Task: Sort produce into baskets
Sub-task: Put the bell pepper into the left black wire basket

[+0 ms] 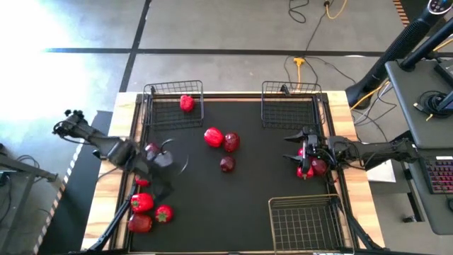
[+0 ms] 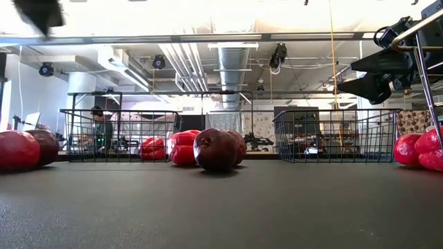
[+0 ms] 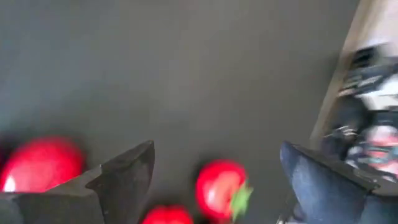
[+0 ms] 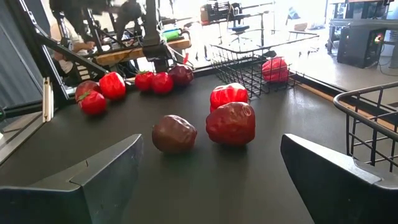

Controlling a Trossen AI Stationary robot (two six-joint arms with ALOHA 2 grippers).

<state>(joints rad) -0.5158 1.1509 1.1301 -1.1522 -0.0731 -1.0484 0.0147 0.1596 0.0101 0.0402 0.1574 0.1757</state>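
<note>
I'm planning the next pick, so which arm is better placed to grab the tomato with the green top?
Left. Its open pincer hangs right over the tomato, while the right pincer sits across the mat by other produce.

Overhead and table-level cameras share the black mat

Two dark, slim jointed arms, each end effector with broad, flat, wedge-shaped grey-black fingers.

We see a black-matted tabletop with wooden edges, three wire baskets at its borders, red peppers and maroon fruits mid-mat, tomatoes clustered at the left edge, more red pieces at right.
</note>
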